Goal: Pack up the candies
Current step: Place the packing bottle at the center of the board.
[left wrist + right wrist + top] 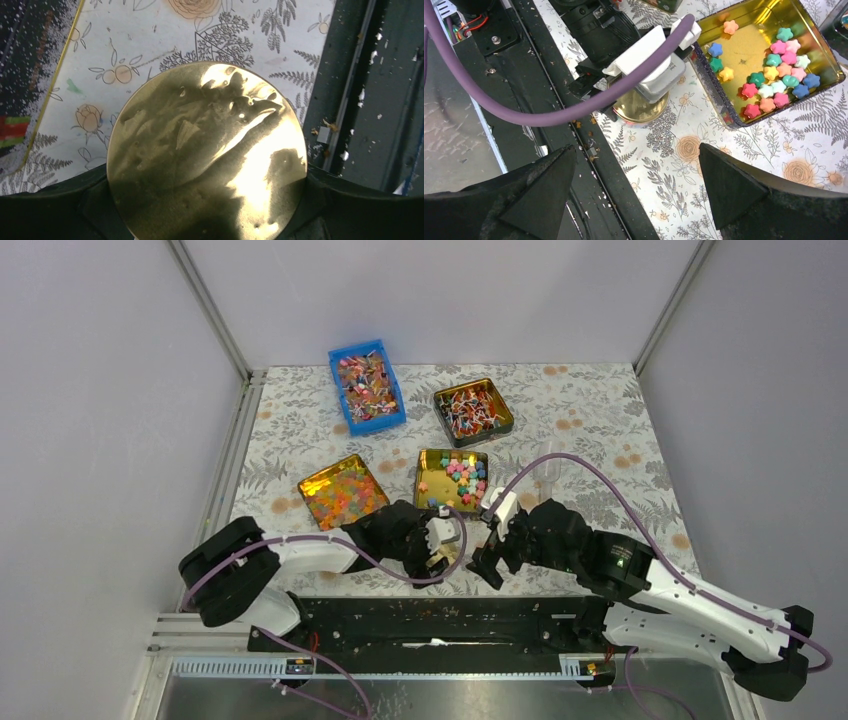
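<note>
my left arm white links and black joints, my right arm the same, purple cable running along each, my right gripper two matte black wedge fingers

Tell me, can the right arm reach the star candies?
Probably yes. The right gripper is open and empty, and the star candies lie uncovered in the open tin just ahead, nothing between.
</note>
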